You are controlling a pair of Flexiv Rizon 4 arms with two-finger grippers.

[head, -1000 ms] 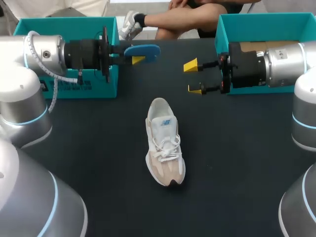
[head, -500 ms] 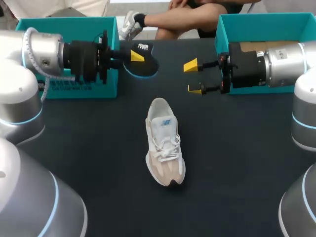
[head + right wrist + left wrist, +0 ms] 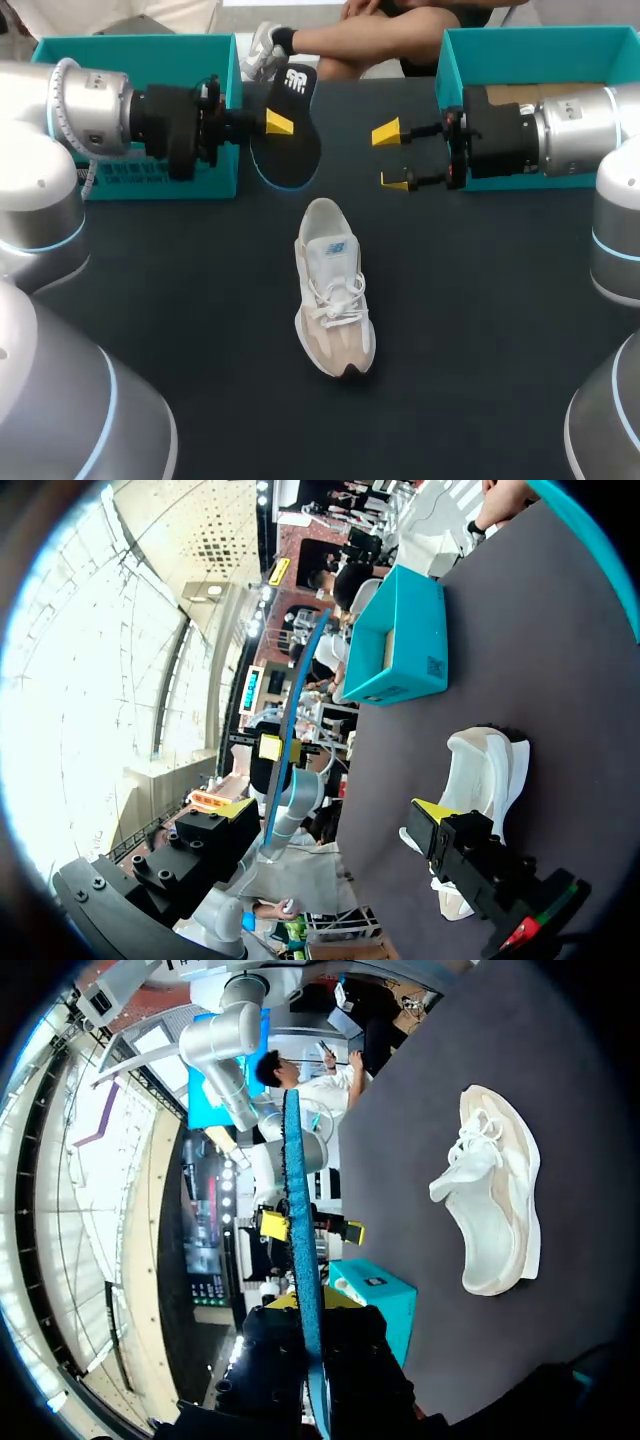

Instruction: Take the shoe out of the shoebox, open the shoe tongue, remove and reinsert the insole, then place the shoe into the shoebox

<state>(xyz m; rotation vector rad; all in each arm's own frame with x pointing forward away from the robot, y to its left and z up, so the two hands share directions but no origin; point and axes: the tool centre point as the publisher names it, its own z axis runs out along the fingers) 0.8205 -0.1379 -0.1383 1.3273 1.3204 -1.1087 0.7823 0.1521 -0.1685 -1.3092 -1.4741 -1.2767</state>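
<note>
In the head view the left fingers (image 3: 278,123) clench the black insole (image 3: 290,135) above the tabletop's (image 3: 480,330) far edge, and the shoe (image 3: 335,300) lies at its centre. Reinsertion will likely go best with the insole lined up toe-first with the shoe's opening. The left wrist view shows the insole edge-on, pinched from both sides. In the right wrist view the right fingers (image 3: 435,812) stand wide apart and hold nothing, with the shoe just beyond them.
</note>
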